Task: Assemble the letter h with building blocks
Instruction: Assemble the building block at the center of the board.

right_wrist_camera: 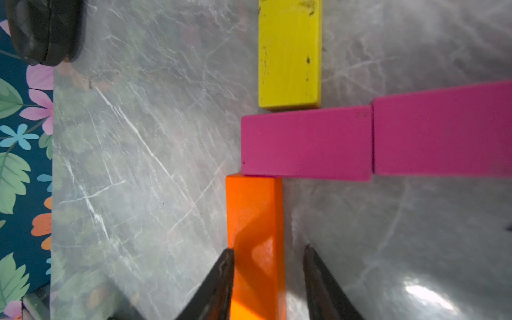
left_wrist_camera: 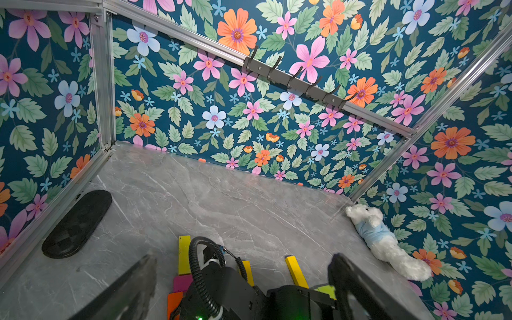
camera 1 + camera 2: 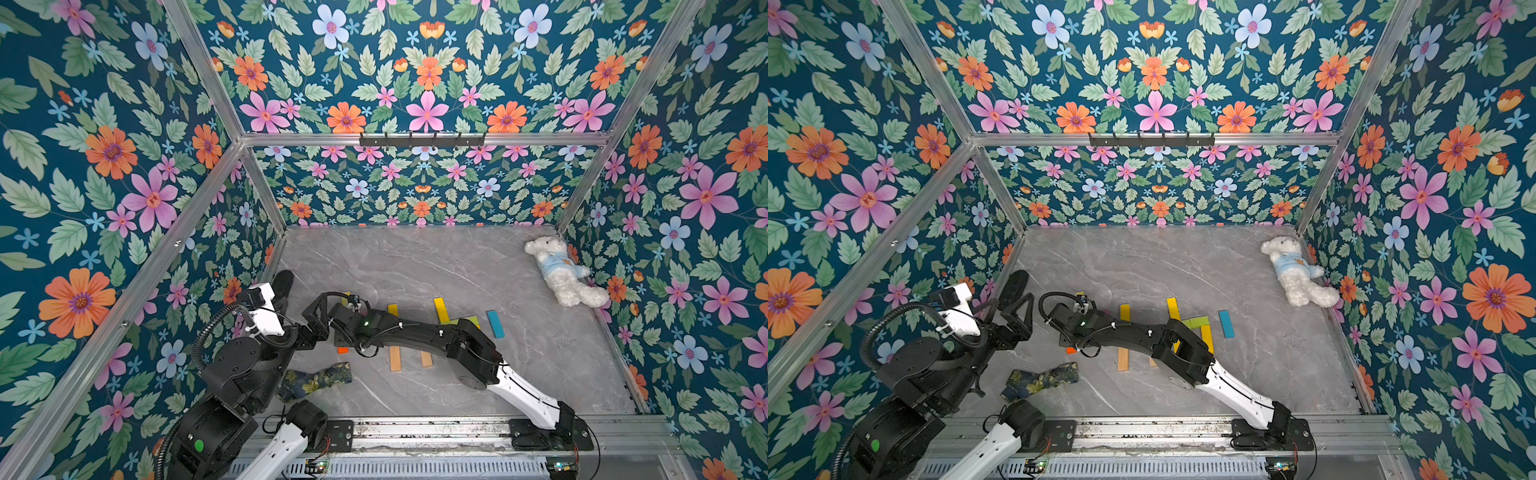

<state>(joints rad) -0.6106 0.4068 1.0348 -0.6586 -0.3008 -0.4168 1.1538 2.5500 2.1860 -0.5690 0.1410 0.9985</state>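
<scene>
We see the right gripper (image 1: pixel 268 249) low over the marble table (image 1: pixel 138 166) with its jaws partly apart, straddling an orange block (image 1: pixel 255 216). One fingertip (image 1: pixel 225 266) sits at the block's edge, while a strip of marble shows between the block and the other fingertip, so nothing is clamped. The end of the orange block away from the gripper touches the long side of a magenta block (image 1: pixel 306 144), which meets a second magenta block (image 1: pixel 443 130) end to end. A yellow block (image 1: pixel 289 55) ends just beside the first magenta one, on its opposite side. In both top views the other building blocks (image 3: pixel 1198 322) lie flat nearby, some partly hidden under the right arm, with a blue block (image 3: pixel 495 324) set a little apart towards the plush bear (image 3: pixel 559 270). The left gripper (image 2: pixel 243 256) hangs above the table, jaws spread wide and empty, near a black oval pad (image 2: pixel 77 224).
</scene>
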